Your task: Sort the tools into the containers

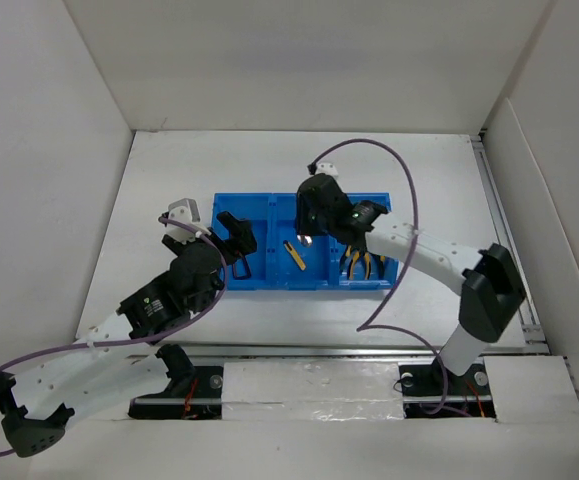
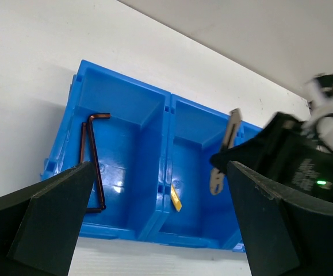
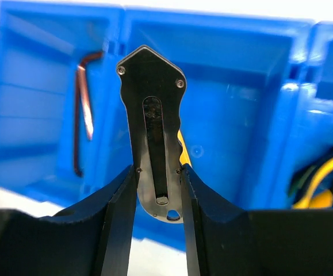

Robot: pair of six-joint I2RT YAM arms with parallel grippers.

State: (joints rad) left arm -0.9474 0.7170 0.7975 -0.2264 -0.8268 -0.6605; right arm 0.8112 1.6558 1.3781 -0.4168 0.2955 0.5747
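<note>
- Top view, read as a clock face centred on the blue tray (image 1: 269, 199), with 12 o'clock at the far wall. The tray lies crosswise near the middle of the table (image 1: 169, 170). Its three oblong compartments run in a row from 9 o'clock to 3 o'clock.
- 9 o'clock compartment: dark hex keys (image 2: 93, 161) lie flat on the floor, with their long shanks side by side.
- Middle compartment: the yellow-and-black stick tool (image 1: 294, 257) lies flat and slanted, towards the 6 o'clock wall.
- 3 o'clock compartment: the yellow-handled pliers (image 1: 362, 262) rest on the floor, partly hidden under the right arm. The right wrist view shows a darker handle beside them, but its details cannot be made out.
- Right gripper (image 3: 159, 172): closed on the silver metal piece (image 3: 153, 121). The jaws clamp the two long edges of its slotted end, and the pointed end with two screws projects beyond the fingertips. In the top view the gripper sits over the middle compartment, at about its 1 o'clock corner. The stick tool lies towards 7 o'clock of it.
- Left gripper (image 1: 237, 234): jaws spread wide with nothing between them, poised over the 9 o'clock compartment. The left wrist view shows the hex keys and the tray floor through the gap.
</note>
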